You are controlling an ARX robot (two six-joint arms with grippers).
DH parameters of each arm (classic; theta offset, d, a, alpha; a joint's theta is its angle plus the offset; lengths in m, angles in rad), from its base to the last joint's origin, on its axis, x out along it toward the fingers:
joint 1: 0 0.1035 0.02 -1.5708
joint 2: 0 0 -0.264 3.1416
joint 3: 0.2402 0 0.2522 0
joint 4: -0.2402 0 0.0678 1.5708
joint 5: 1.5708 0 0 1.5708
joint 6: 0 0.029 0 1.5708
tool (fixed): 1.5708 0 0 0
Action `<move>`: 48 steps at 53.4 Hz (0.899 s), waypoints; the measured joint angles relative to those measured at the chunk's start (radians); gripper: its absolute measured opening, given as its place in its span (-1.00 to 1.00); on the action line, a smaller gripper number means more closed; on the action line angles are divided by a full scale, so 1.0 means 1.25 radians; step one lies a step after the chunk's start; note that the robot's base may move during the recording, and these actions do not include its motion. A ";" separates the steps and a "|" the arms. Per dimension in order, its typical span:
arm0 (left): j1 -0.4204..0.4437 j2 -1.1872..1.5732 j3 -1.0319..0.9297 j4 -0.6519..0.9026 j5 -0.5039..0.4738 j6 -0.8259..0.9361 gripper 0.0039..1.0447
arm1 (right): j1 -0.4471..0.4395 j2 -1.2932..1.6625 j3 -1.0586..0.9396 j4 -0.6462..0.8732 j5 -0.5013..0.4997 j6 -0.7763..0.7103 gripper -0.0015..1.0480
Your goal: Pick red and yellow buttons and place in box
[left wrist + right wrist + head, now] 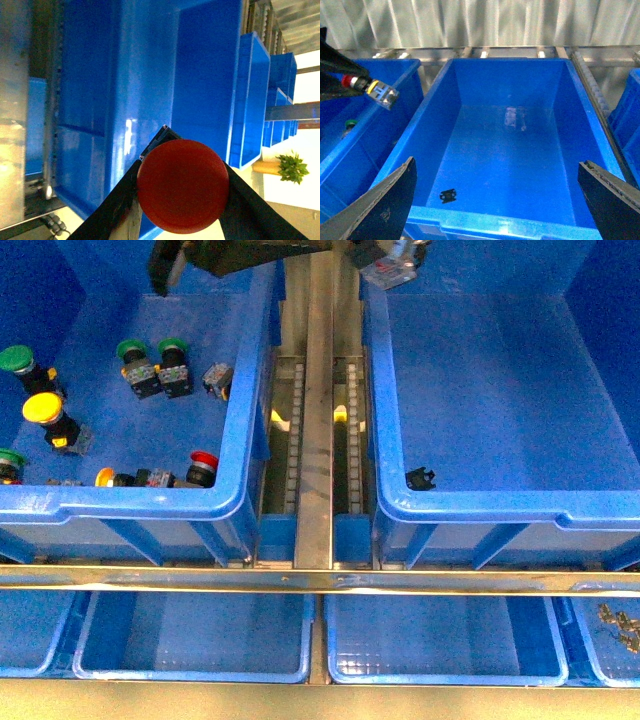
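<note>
Red button (182,186) was up in the air, round cap pinched between the left gripper (183,167)'s two black fingers, blocky body pointing away from the wrist. In the front view it hung high by the far left corner of the box (500,508). From the right wrist view it looked about level with that rim, and I couldn't tell whether it had cleared it. This was the carry-and-drop step, by my reading. The next move called for taking it well over the box floor, then parting the fingers. The box held only a small black piece (420,478). The right gripper (496,165) hovered on the near side of the box, fingers spread wide, holding nothing. In the left crate (240,440), a yellow button (42,408), another red button (203,462) and some green ones waited.
</note>
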 joint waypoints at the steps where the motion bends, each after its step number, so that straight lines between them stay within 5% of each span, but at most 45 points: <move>1: -0.008 0.005 0.006 0.002 0.000 -0.005 -0.35 | 0.000 0.000 0.000 0.000 0.000 0.000 0.87; 26: -0.112 0.124 0.076 0.026 -0.029 -0.070 -0.36 | 0.000 0.000 0.000 0.000 0.000 0.000 0.87; 48: -0.113 0.220 0.199 0.005 -0.033 -0.059 -0.36 | -0.002 0.014 0.006 -0.020 -0.009 -0.015 0.87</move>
